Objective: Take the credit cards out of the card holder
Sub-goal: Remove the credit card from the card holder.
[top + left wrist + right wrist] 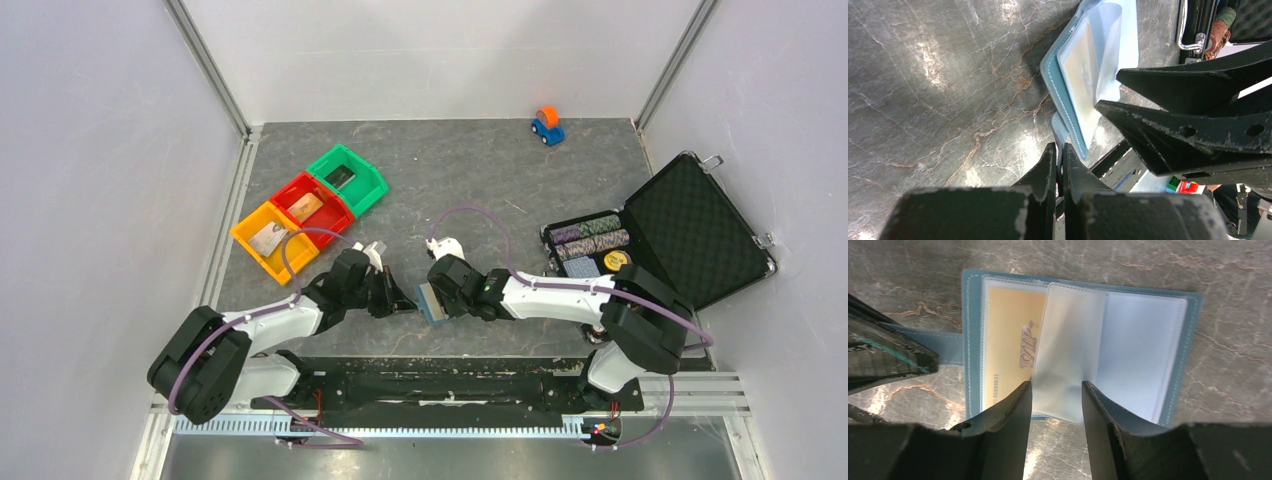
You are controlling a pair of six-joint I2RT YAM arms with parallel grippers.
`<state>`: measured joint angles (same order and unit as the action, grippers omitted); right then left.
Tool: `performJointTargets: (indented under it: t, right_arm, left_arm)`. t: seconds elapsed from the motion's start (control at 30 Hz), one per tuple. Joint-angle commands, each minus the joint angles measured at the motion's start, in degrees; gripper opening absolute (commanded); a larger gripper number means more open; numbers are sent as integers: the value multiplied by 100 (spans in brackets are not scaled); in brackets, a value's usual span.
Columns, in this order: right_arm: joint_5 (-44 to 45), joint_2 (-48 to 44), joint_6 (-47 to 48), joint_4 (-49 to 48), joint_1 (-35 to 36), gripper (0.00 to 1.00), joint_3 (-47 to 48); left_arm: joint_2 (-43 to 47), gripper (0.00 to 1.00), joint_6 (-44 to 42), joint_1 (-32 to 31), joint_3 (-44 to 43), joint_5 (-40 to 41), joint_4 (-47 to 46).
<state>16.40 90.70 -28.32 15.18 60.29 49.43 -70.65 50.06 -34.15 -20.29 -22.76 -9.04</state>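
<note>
Here the card holder [1143, 350] is open between the arms near the desk's [470, 170] front edge, left jaws clenched on its strap [943, 347], right jaws parted astride a clear sleeve [1068, 340]; mid-extraction, I judge, next needing a pinch on the pocketed gold card [1008, 345].

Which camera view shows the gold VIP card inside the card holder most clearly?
The right wrist view: the gold card faces the camera in the open card holder, lettering readable. The left wrist view shows it steeply slanted. In the top view it cannot be made out.
</note>
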Motion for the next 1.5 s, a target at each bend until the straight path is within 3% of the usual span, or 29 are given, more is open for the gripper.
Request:
performJointTargets:
  t: [0.0,0.23,0.5,0.57,0.67,0.77,0.87,1.17,1.33,1.47]
  right_arm:
    - [782,-308,146,348,-26,44,216]
    - [1518,-815,183,716,-328,44,-12]
    - [1466,-1484,311,965,-755,46,-5]
    - [1044,-1547,456,769,-756,47,36]
    - [-293,-1659,932,-21,-764,50,-181]
    - [-1291,-1515,1087,-466,-847,50,-274]
    - [-1617,-1322,1197,-546,-909,50,-233]
    - [-2829,-970,1156,-1255,-1274,38,-476]
    - [-3156,-686,1029,-1469,-1309,34,-532]
    - [-3248,-457,947,-1717,-1366,32,-547]
  left_arm:
    - [127,2,-225,-23,-98,-33,-23]
    - [209,2,-243,-21,-63,-13,42]
    - [279,2,-251,-22,-28,-17,42]
    - [273,2,-257,-23,-24,-10,42]
    - [291,2,-260,-27,16,-22,49]
    - [291,5,-530,-22,-188,346,804]
    - [357,22,-887,-23,-490,1031,1888]
    - [602,27,-742,-25,-514,1166,1911]
    - [709,42,-463,-23,-493,1115,1643]
    - [913,44,-243,-24,-510,989,1391]
